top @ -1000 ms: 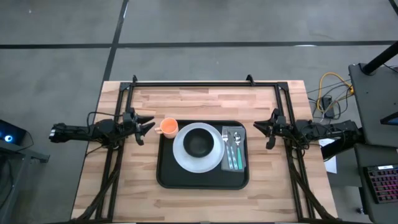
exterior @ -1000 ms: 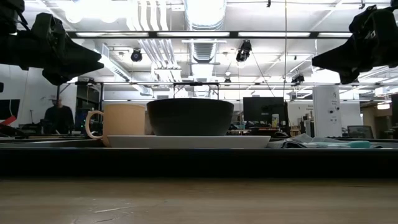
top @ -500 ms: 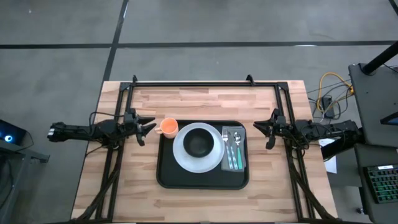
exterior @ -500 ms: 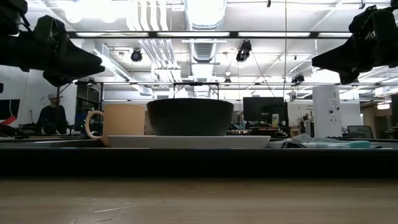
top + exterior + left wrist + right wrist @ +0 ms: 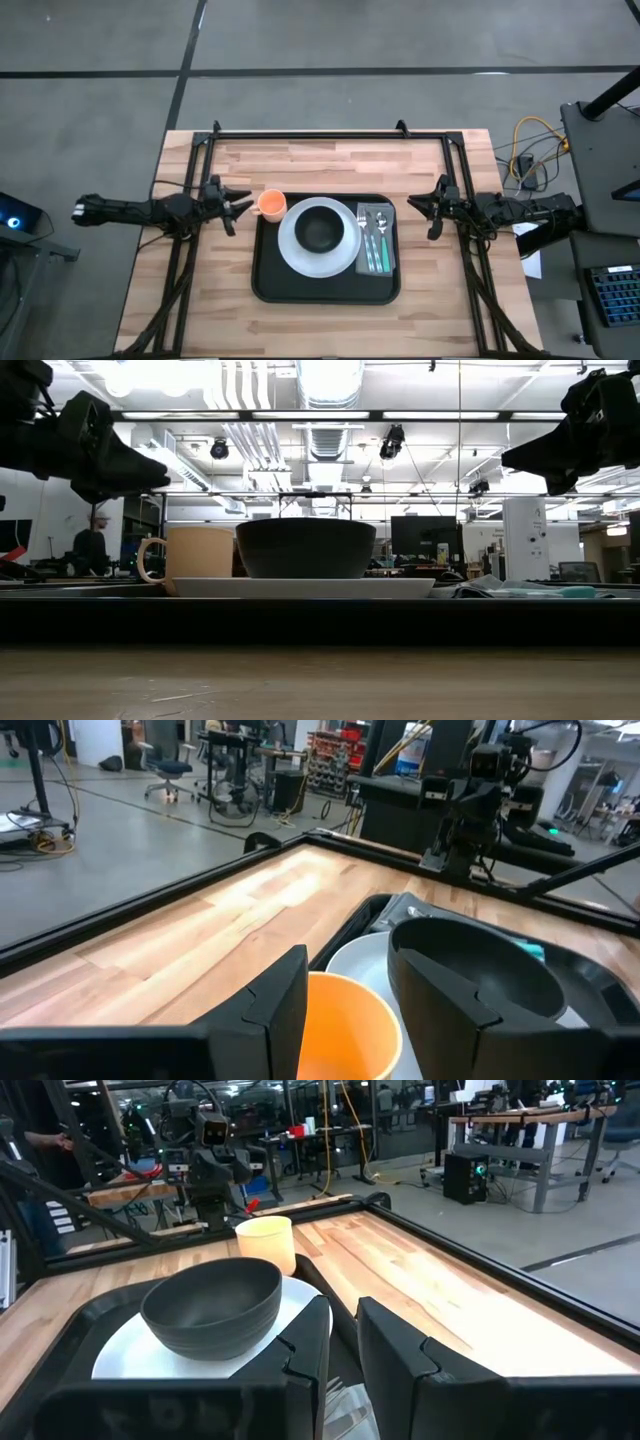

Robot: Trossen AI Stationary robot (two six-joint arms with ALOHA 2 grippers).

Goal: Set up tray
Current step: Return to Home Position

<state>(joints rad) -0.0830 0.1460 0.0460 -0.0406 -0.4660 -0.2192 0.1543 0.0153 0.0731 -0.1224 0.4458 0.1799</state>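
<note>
The tray point(image 5: 325, 288) sits in the middle of the table point(image 5: 320, 160) with the plate point(image 5: 292, 255), bowl point(image 5: 320, 231), cup point(image 5: 270, 204), napkin point(image 5: 391, 255) and cutlery point(image 5: 374, 240) on it, so the job looks done and the step now seems to be sending the arms home. The left gripper point(image 5: 237, 207) hangs just left of the cup, fingers apart and empty; the right gripper point(image 5: 427, 210) hangs right of the tray, fingers a little apart, empty too. I think each arm should pull straight out sideways, the left one carefully because the cup is so close, with bare wood and black rails point(image 5: 300, 134) around them.
</note>
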